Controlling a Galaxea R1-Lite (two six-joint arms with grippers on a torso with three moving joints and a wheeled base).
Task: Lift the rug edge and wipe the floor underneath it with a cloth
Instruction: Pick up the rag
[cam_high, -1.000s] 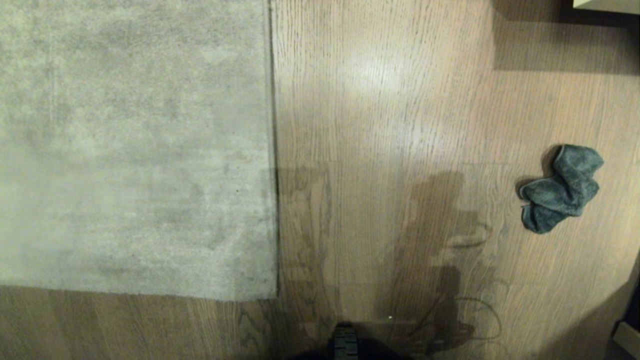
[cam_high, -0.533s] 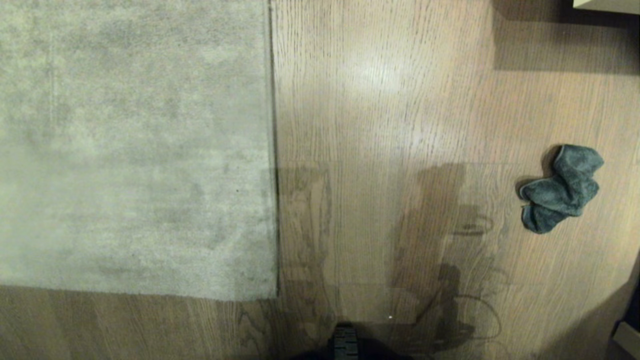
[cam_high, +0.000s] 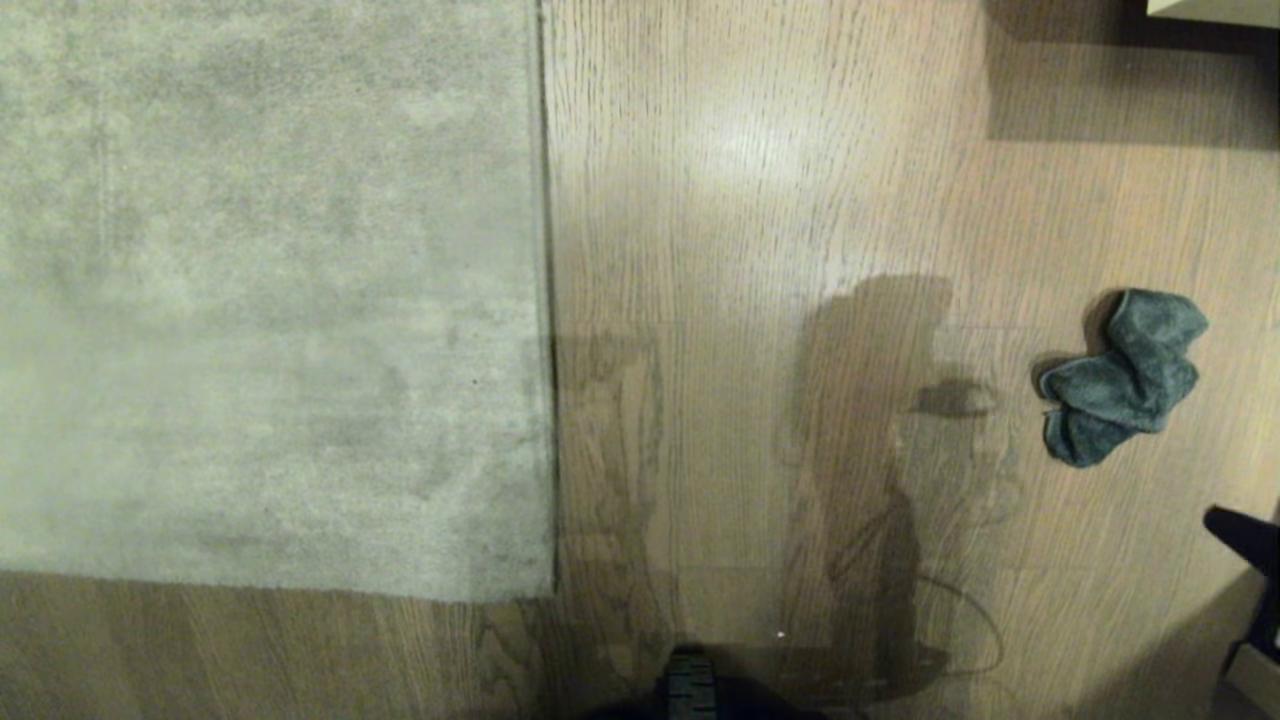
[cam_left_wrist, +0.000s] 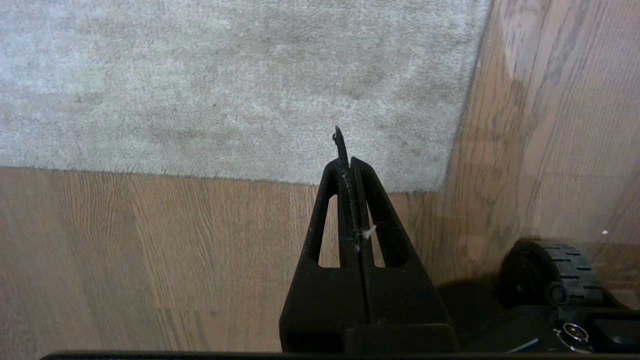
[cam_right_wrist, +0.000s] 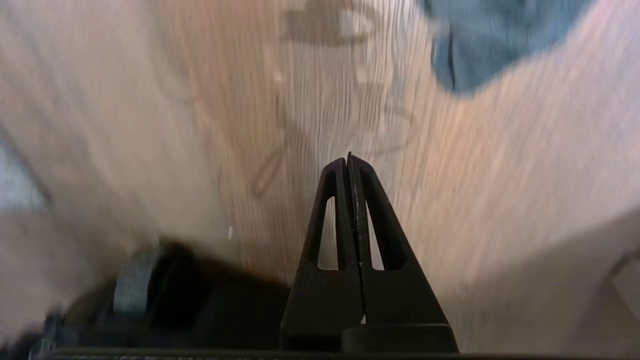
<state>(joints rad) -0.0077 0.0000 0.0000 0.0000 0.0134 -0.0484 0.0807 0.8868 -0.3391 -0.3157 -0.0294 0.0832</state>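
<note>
new since a second ago: a dark arm tip poking in at the right border of the head view, and a longer arm shadow stretched up the planks toward the cloth; rug, cloth and camera unmoved.

far left: pale grey-beige rug lying flat, filling the left half of the view. rug edge (cam_high: 546, 300) running straight down to a square corner near the bottom, nothing lifted yet. left hand (cam_left_wrist: 345, 150) parked above that corner, fingers pressed together, gripping nothing, a wisp of lint caught between them.

centre: bare wood floor (cam_high: 720, 200) with a soft glare patch and the robot's shadow.

right: small dark grey-blue cloth (cam_high: 1120, 380) crumpled on the planks, well apart from the rug. right hand (cam_right_wrist: 349, 162) swinging over the floor, fingers shut together and empty, cloth (cam_right_wrist: 492, 45) ahead of it and off to one side, not touched.

likely meaning: opening reach for the cloth just begun; fingers need to part before any pickup, and lifting and wiping both remain undone.
</note>
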